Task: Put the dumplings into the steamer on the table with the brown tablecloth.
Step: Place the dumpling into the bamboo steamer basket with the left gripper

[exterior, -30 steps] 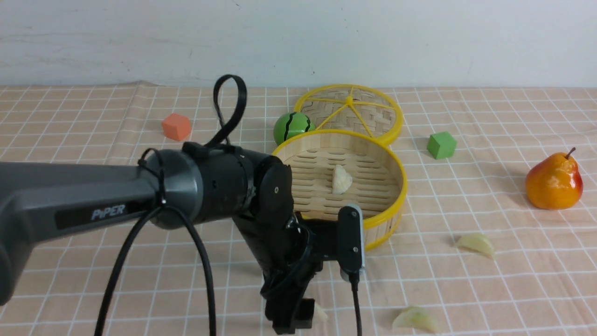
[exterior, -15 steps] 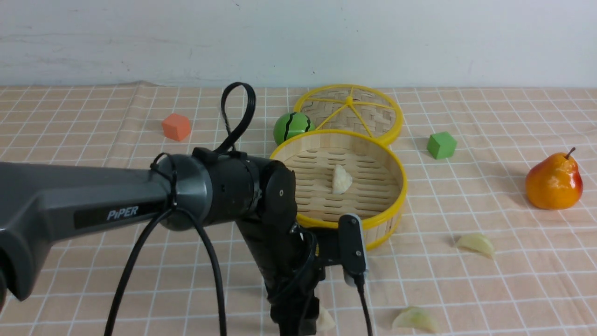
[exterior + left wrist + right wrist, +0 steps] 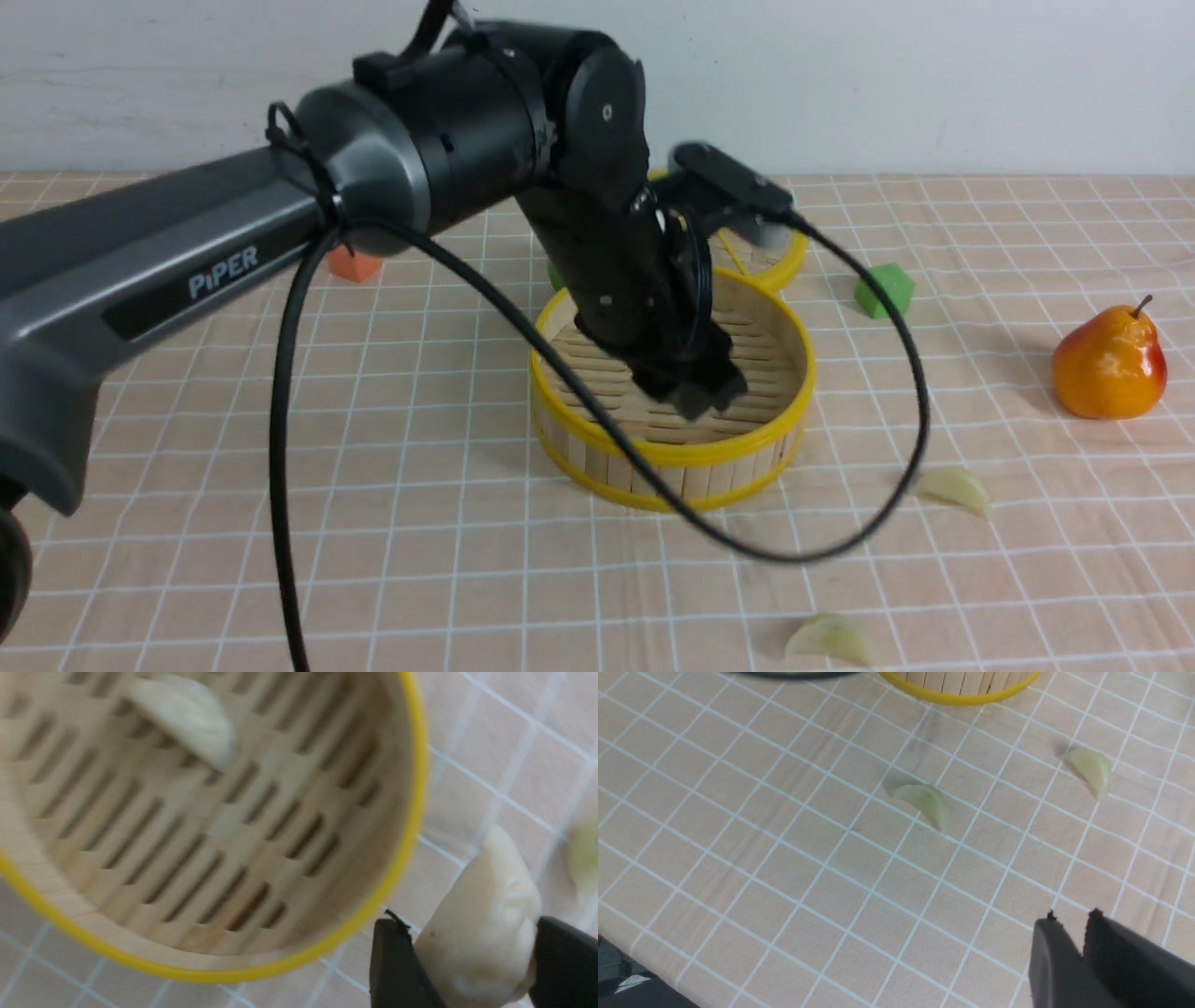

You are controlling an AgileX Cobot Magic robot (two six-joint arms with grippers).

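Observation:
My left gripper (image 3: 467, 970) is shut on a cream-white dumpling (image 3: 481, 933) pinched between its black fingers. In the front view this gripper (image 3: 691, 387) hangs over the round bamboo steamer (image 3: 672, 457), above its slatted floor. Another white dumpling (image 3: 187, 714) lies inside the steamer (image 3: 411, 812). Two pale greenish dumplings lie on the brown tablecloth (image 3: 420, 448), one right of the steamer (image 3: 952, 487) and one near the front edge (image 3: 829, 639). The right wrist view shows both, one (image 3: 924, 802) nearer than the other (image 3: 1092, 770). My right gripper (image 3: 1071, 919) is slightly open and holds nothing, low over the cloth.
A yellow-spoked lid (image 3: 780, 266) lies behind the steamer, mostly hidden by my left arm. A green cube (image 3: 882, 289) and a pear (image 3: 1109, 364) stand to the right. An orange cube (image 3: 353, 268) peeks out on the left. A black cable (image 3: 896, 373) loops over the steamer's right side.
My left gripper closed on the white dumpling near the front edge, lifted it and swung up and back over the steamer. The steamer's inner dumpling is now hidden in the front view.

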